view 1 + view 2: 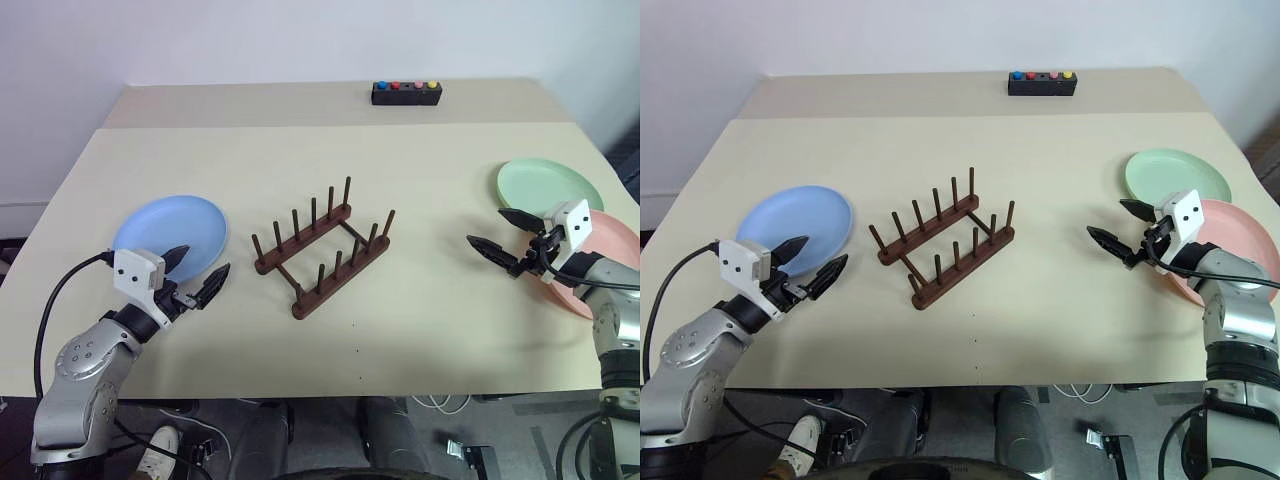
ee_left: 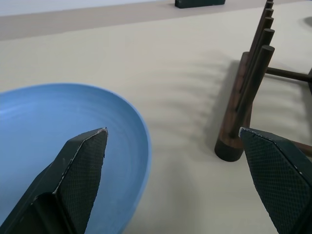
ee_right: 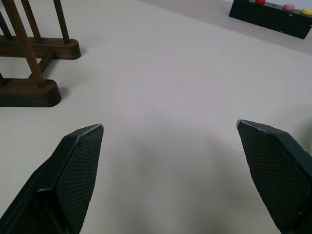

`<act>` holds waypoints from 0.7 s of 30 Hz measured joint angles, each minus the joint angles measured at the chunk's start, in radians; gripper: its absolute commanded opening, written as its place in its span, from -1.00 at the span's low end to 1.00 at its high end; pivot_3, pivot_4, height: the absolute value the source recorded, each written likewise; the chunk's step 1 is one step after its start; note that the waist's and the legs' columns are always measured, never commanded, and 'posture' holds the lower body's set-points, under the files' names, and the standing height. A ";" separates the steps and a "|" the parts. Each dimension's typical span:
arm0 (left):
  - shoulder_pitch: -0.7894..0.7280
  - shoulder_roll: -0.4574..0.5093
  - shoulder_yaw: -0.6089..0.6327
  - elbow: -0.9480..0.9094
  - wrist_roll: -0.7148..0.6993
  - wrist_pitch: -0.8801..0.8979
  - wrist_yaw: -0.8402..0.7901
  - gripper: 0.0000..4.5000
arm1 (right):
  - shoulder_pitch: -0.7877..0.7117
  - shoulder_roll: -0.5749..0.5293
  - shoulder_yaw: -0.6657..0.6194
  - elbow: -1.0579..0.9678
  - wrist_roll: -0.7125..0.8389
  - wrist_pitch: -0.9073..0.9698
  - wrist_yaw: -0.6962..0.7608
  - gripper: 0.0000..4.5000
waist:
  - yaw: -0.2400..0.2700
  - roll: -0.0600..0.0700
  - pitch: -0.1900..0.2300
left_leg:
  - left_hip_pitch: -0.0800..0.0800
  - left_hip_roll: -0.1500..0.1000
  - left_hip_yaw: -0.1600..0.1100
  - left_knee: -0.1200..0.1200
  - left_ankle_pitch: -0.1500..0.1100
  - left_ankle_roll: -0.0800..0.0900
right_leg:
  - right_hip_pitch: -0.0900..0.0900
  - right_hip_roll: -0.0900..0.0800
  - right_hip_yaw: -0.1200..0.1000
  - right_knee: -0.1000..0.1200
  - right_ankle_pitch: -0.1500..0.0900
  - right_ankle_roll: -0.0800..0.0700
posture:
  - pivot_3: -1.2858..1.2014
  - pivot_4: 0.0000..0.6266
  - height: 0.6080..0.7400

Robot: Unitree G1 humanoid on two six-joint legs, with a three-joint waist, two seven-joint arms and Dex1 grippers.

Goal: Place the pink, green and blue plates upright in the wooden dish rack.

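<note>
The light blue plate [image 1: 172, 231] lies flat on the table's left side. My left gripper [image 1: 197, 272] hovers open at its near right edge, one finger over the rim [image 2: 139, 146], nothing held. The dark wooden dish rack [image 1: 320, 250] stands empty mid-table, its pegs upright. On the right, the mint green plate [image 1: 548, 186] lies flat, and the pink plate [image 1: 612, 262] lies just in front of it, partly hidden by my right arm. My right gripper [image 1: 502, 236] is open and empty, left of both plates, pointing toward the rack [image 3: 29, 73].
A black box with coloured buttons [image 1: 406, 92] sits at the table's far edge. Bare tabletop [image 1: 430, 290] lies between the rack and my right gripper. The table's near edge runs just below both arms.
</note>
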 measured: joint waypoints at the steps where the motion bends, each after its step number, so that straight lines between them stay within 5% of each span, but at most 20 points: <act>1: 0.000 0.000 0.000 0.001 0.000 0.003 -0.004 0.97 | 0.007 -0.005 -0.004 -0.007 0.007 0.010 0.007 1.00 | 0.000 0.000 0.000 | 0.000 0.000 0.000 0.000 0.000 0.000 | 0.000 0.000 0.000 0.000 0.000 0.000 | 0.03 -0.52 1.00; 21: 0.125 0.085 -0.029 -0.072 -0.077 0.120 -0.125 0.97 | 0.156 -0.013 -0.028 -0.234 0.046 0.111 -0.020 1.00 | 0.000 0.000 0.000 | 0.000 0.000 0.000 0.000 0.000 0.000 | 0.000 0.000 0.000 0.000 -0.001 -0.002 | 0.03 -0.52 1.00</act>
